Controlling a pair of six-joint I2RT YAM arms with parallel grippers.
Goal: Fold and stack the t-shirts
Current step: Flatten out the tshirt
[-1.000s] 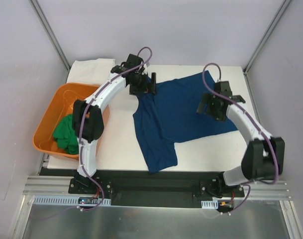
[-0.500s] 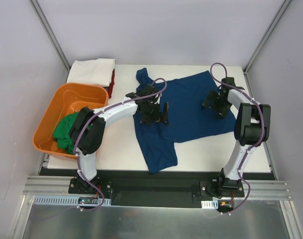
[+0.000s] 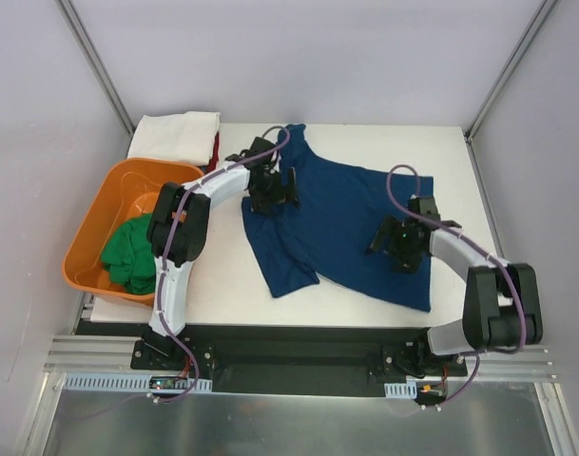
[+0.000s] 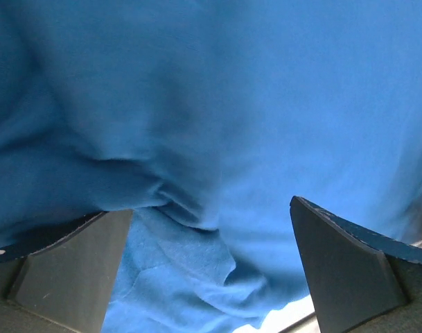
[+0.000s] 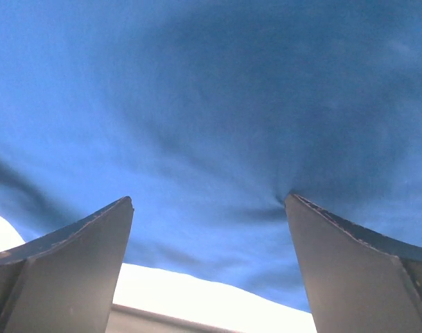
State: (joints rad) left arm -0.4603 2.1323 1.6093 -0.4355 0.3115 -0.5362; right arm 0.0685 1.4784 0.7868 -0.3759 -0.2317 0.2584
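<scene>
The navy t-shirt (image 3: 337, 214) lies spread out, slightly askew, across the middle of the white table. My left gripper (image 3: 270, 190) is open and pressed down on the shirt's far-left part. In the left wrist view its jaws stand wide over bunched navy cloth (image 4: 197, 236). My right gripper (image 3: 398, 245) is also open and rests on the shirt's near-right part; one fingertip (image 5: 301, 208) dents the cloth (image 5: 211, 125). A green t-shirt (image 3: 130, 255) lies crumpled in the orange tub (image 3: 94, 223). A folded white t-shirt (image 3: 178, 133) lies on a red one (image 3: 215, 147) at the far left.
The tub sits at the table's left edge beside my left arm. The folded pile is behind it at the far-left corner. White table (image 5: 197, 291) shows just beyond the navy shirt's edge in the right wrist view. Metal frame posts stand at the back corners.
The navy shirt has swung round and shifted on the table. My left gripper moved back toward the far left, and my right gripper came nearer the front. Both stayed open.
</scene>
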